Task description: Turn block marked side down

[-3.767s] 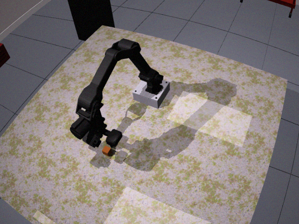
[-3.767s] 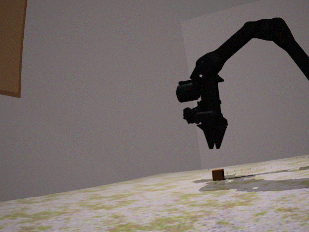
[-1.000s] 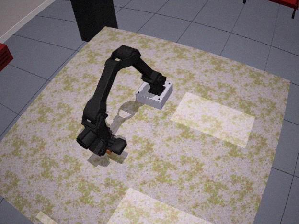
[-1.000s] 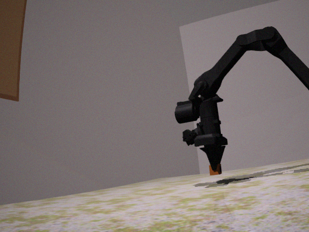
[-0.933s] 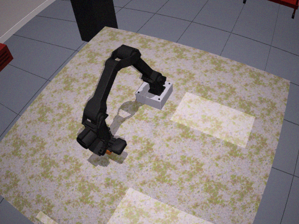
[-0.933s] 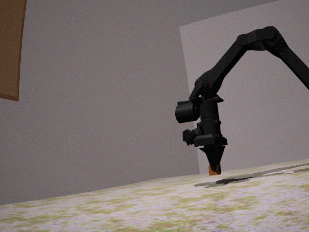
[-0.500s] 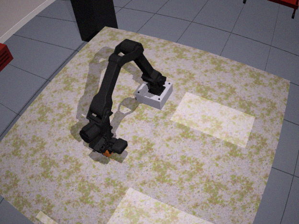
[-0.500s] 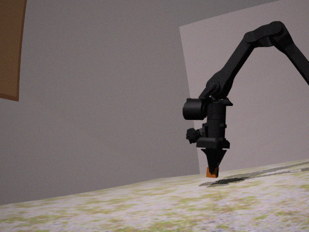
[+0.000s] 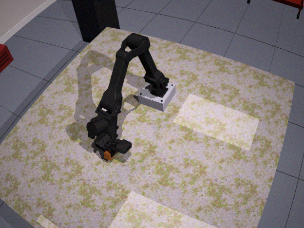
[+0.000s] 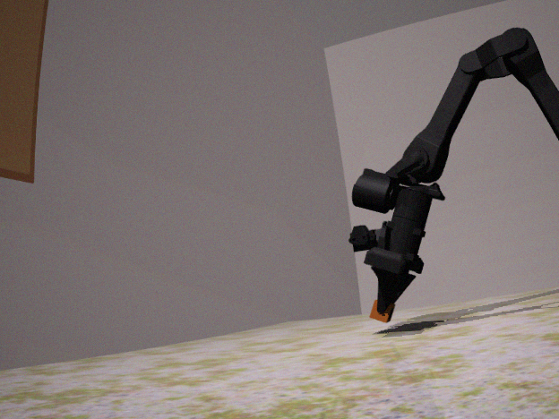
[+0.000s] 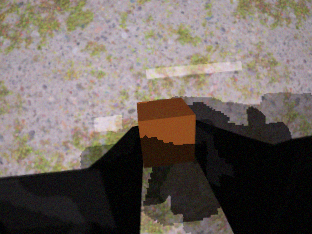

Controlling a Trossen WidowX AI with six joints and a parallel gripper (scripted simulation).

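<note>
The orange block (image 9: 107,155) (image 10: 380,313) (image 11: 167,131) is held tilted between the fingertips of my black gripper (image 9: 109,152) (image 10: 384,310) (image 11: 168,145). The gripper is shut on it, with one finger on each side in the wrist view. In the exterior view the block appears a little above the table (image 9: 171,157) (image 10: 270,379) (image 11: 60,65), with a dark shadow to its right. No mark can be made out on the faces that show. The faces against the fingers are hidden.
The arm's pale base box (image 9: 152,104) stands on the table behind the gripper in the top view. A black column (image 9: 98,19) stands beyond the table's back edge. Bright light patches (image 9: 218,121) lie on the tabletop.
</note>
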